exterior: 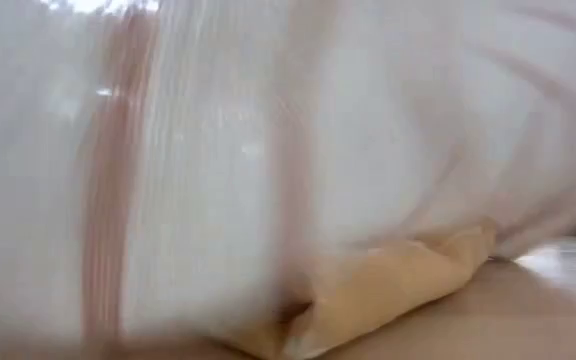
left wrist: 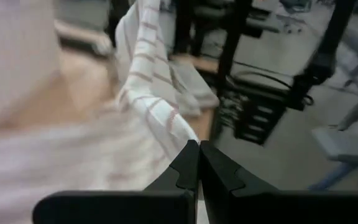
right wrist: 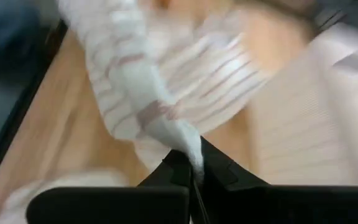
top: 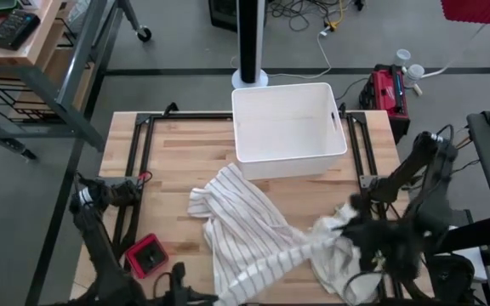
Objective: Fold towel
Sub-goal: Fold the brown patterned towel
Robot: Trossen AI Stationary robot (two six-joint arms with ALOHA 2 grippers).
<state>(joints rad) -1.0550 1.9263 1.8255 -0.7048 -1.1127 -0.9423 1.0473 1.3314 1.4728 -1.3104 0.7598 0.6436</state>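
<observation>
A white towel (top: 245,225) with thin brown stripes lies crumpled on the wooden table (top: 168,161), near its front edge. Its far part rests on the wood, and it fills the low view as a blur (exterior: 268,150). My left gripper (top: 219,296) is at the towel's near left end and is shut on it (left wrist: 198,149). My right gripper (top: 353,228) is at the towel's right end and is shut on it too (right wrist: 194,163). My left gripper pinches an edge of the towel (left wrist: 182,134) between its two fingers, which come nearly level from the table's near left. From there the cloth runs away in a raised, bunched band. My right gripper pinches a bunched tip of the towel (right wrist: 188,142) between its two fingers, slanting down from the table's right. The cloth leads off from them as a twisted strand toward the spread part on the table.
An open white bin (top: 287,127) stands at the table's far middle, just behind the towel. A small red object (top: 145,255) lies near the front left corner. Black rails (top: 139,161) run along the left and right of the table top.
</observation>
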